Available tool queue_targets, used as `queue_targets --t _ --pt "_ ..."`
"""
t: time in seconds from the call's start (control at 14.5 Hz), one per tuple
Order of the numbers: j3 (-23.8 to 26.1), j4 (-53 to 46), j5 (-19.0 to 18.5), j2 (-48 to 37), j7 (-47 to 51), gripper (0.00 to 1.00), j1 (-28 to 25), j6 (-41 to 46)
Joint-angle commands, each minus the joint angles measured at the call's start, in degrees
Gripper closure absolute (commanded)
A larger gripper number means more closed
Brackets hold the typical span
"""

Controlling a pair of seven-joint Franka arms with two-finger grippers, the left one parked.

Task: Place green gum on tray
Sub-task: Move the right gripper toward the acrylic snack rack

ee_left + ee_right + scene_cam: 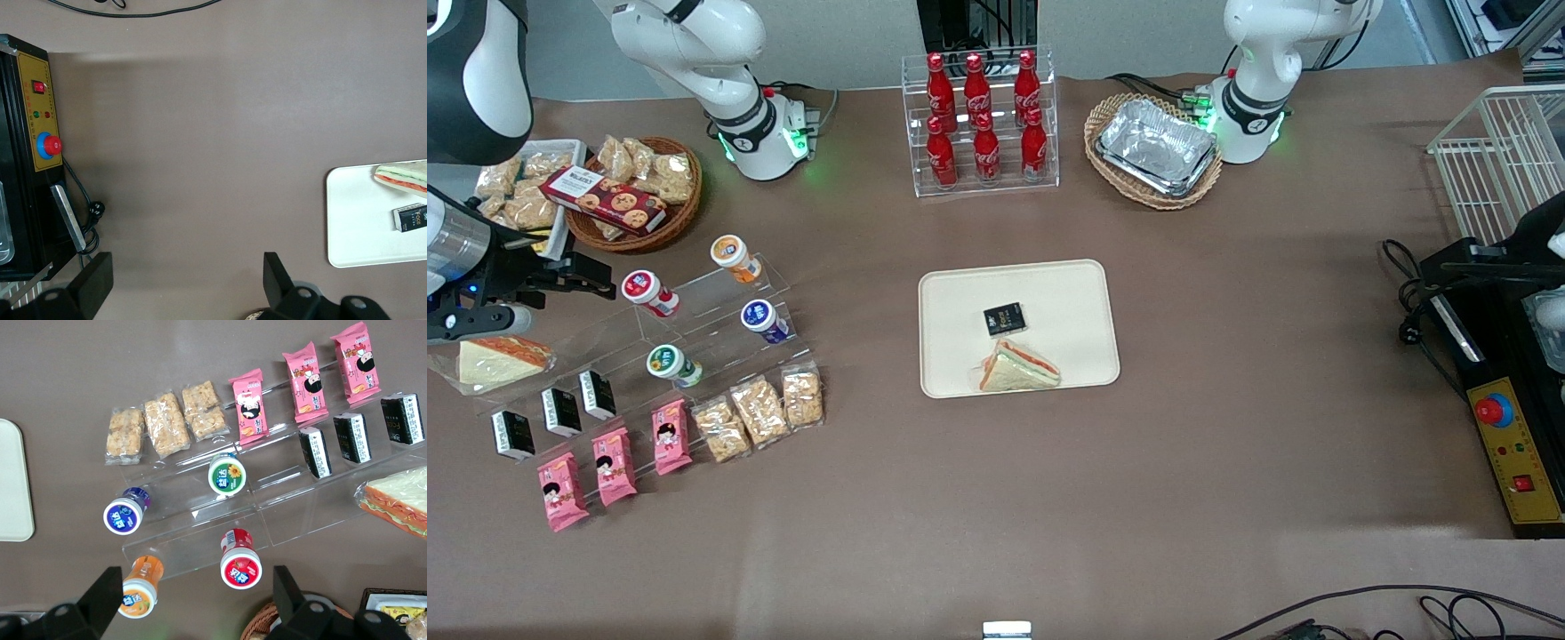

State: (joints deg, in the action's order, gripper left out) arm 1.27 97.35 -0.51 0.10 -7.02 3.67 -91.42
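- Green-capped and white-bodied, the green gum (pixel 672 365) (pixel 227 474) is a small hard plastic bottle lying tilted on the clear stepped rack (pixel 694 342), near the working arm's end of the bench.
- Likely light and rigid, with smooth, rather slippery sides; a firm pinch should not crush it.
- Best hold looks like across the round body just under the lid, since the cap faces up toward the wrist camera.
- Neighbours: blue gum (pixel 125 513) and red gum (pixel 240 563) sit on nearby steps, apart from it.
- Gripper (pixel 578 276) hovers above the rack's edge nearest the baskets, fingers apart and empty.
- Brown cloth covers the bench; the tray (pixel 951 356) lies mid-bench with a sandwich (pixel 1017 369) and a dark packet (pixel 1004 318), leaving bare tray surface beside them.
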Motion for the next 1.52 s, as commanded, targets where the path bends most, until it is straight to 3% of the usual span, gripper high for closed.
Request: queue_targets --t 0.0,0.41,0.83,1.45 --pt "-0.22 0.03 1.04 -0.1 -0.54 0.0 -0.07 0.19" --pt "-0.3 0.03 1.04 -0.1 -0.62 0.0 0.28 0.1" --pt "-2.93 -0.05 1.04 0.43 -7.21 0.0 1.42 -1.39" --pt "-3.56 3.63 1.92 0.78 -6.34 0.0 0.37 -5.6"
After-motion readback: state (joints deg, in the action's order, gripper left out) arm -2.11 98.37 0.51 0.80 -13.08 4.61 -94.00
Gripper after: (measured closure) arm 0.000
